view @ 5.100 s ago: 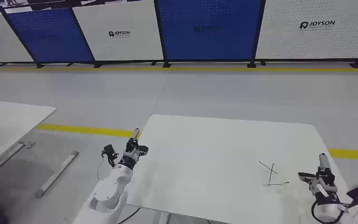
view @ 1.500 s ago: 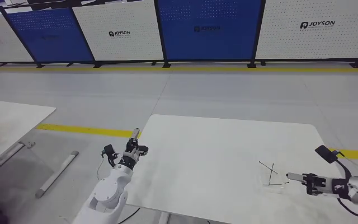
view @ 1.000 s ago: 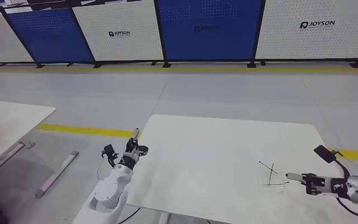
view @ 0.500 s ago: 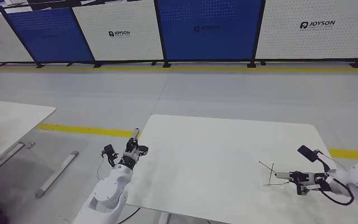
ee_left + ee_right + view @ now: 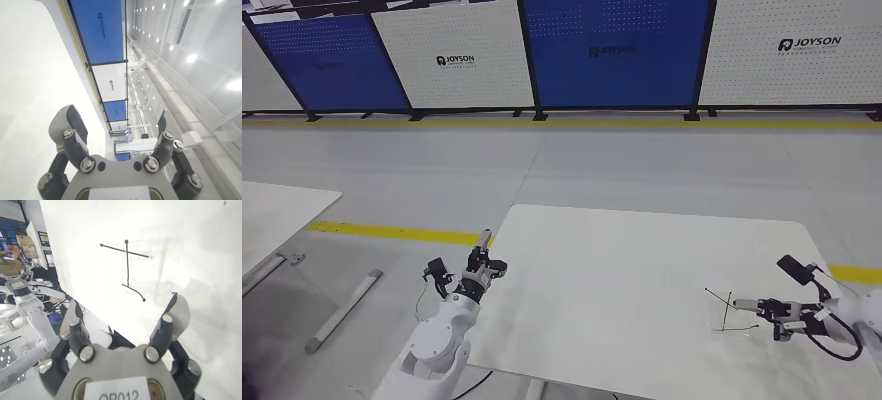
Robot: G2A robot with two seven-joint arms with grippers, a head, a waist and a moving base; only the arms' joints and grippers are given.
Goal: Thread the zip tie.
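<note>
along the far wall, past the worktop's point(image 5: 622, 280) twelve o'clock edge, each white pegboard panel point(image 5: 809, 43) carries a dark logo with a word beside it, and each blue panel point(image 5: 613, 51) a fainter one. a white sticker point(image 5: 118, 388) with dark characters, cut off at the edge, sits at the base of the right hand point(image 5: 125, 301).

The right gripper point(image 5: 125, 299) hangs over the white table point(image 5: 189, 237) with its two fingers spread wide and nothing between them. Just ahead of the fingertips lies a curved zip tie point(image 5: 134, 291), black and thin. From its far end a second zip tie point(image 5: 127, 266) runs straight away from the gripper. Farther out, a third zip tie point(image 5: 113, 248) lies across the second one.
</note>
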